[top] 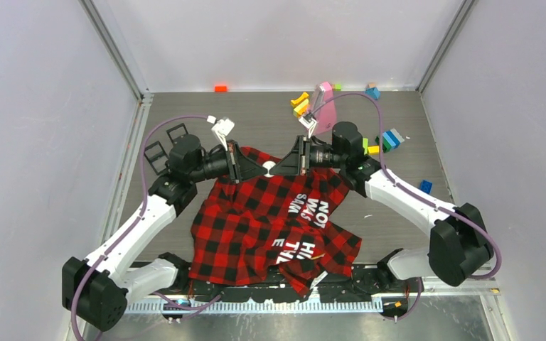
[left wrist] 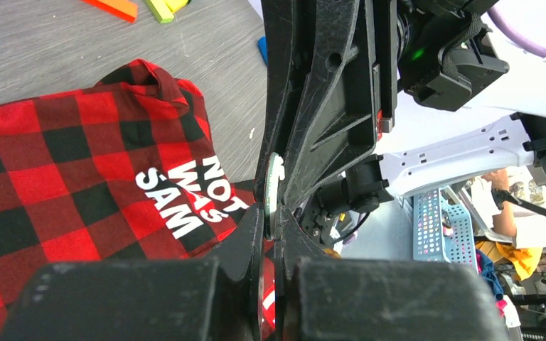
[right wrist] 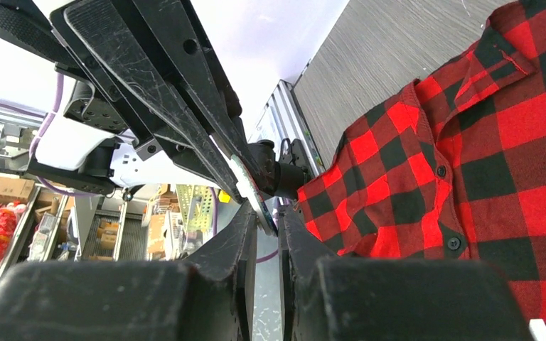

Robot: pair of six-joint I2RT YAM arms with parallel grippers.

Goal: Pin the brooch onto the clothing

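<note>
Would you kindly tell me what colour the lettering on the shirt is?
White lettering on the shirt; the left wrist view shows it best.

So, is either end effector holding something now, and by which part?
Yes, the brooch, a small white disc. The left end effector pinches one side of its rim, and the right end effector appears to pinch the opposite side.

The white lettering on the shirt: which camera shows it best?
The left wrist view: on the shirt the lettering is large and readable: NOT WAS SAM. The top external view shows it small and rotated. The right wrist view shows only a scrap at its bottom right corner.
</note>
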